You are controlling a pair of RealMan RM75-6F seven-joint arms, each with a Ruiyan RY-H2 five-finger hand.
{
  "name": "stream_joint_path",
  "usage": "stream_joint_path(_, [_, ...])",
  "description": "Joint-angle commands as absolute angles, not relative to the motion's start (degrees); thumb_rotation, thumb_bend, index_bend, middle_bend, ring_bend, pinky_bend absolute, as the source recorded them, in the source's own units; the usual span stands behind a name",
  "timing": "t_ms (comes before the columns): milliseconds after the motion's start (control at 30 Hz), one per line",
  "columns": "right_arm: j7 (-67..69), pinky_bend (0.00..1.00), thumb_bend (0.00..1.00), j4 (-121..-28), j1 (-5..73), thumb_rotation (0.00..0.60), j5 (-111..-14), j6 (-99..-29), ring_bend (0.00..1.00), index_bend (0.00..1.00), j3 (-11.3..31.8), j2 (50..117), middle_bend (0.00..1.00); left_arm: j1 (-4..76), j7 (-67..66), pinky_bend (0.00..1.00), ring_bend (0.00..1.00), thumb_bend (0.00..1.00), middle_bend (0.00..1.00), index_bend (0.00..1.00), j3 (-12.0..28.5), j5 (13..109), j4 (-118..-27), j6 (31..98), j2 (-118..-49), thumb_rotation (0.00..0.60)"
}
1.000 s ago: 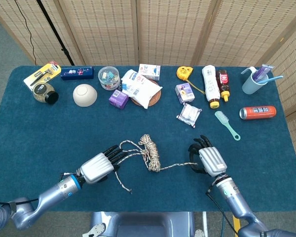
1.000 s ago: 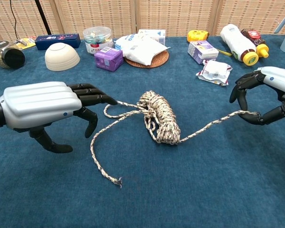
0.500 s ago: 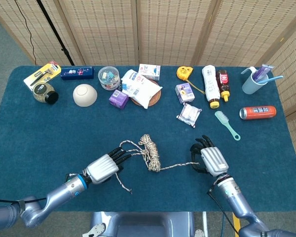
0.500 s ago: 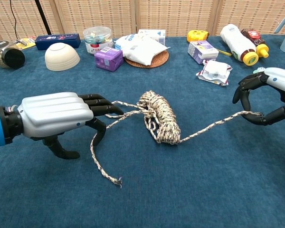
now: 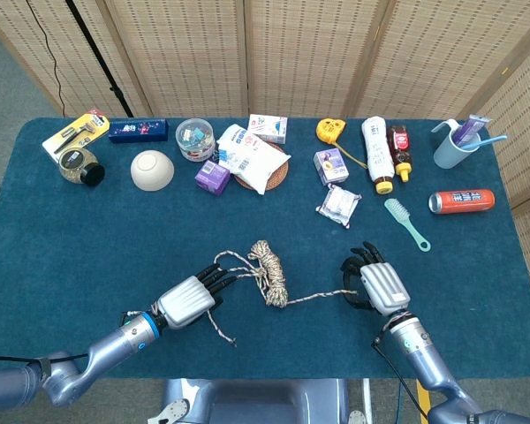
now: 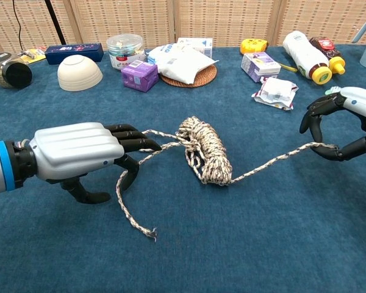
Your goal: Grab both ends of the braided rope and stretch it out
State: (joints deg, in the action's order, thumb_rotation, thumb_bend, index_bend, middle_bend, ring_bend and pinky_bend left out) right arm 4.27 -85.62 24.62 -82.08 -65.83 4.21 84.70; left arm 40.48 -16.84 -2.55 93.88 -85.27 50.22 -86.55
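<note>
Since the earlier frames, the left hand (image 6: 79, 159) has slid forward toward the coil, its dark fingers (image 6: 134, 143) now lying along the loose strand near the bundle, while the right hand (image 6: 344, 125) has barely shifted. The braided rope (image 5: 269, 274) lies near the middle of the blue table (image 5: 88, 230), a tight coiled hank with two tails: one runs right to the right hand, the other loops left past the left hand and ends in a frayed tip (image 6: 151, 232) lying free in front of it. The right hand appears to pinch the end of its tail between thumb and a curled finger, the strand rising slightly off the cloth, though the contact itself is small in the chest view. The left hand is open, fingers extended over or against the strand, with nothing visibly clamped; whether they touch the rope cannot be told. The rope looks light, limp and soft, with a rough braid that should give good friction, so a firm pinch ought to hold. The hank will probably drag and tumble rather than pay out cleanly. The left hand's better grasp point is likely the free tail close to its frayed tip, not the loop beside the coil.
</note>
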Motion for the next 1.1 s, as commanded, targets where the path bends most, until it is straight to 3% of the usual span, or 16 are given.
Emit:
stream_joint_path(33, [4.4, 0.0, 0.44, -85.6, 24.6, 0.6, -82.1, -65.9, 0.16, 0.73, 4.2, 84.7, 0.37, 40.5, -17.0, 0.0, 0.0, 0.31, 0.06, 0.5, -2.6, 93.6, -85.0, 50.3, -86.8, 0.6])
stream_joint_path(1100, [5.4, 0.0, 0.44, -84.8, 24.2, 0.6, -81.9, -65.9, 0.16, 0.73, 4.4, 84.5, 0.38, 41.7, -18.4, 0.0, 0.0, 0.36, 0.06, 0.52, -3.1, 91.0, -83.0, 49.6, -89.8, 0.6])
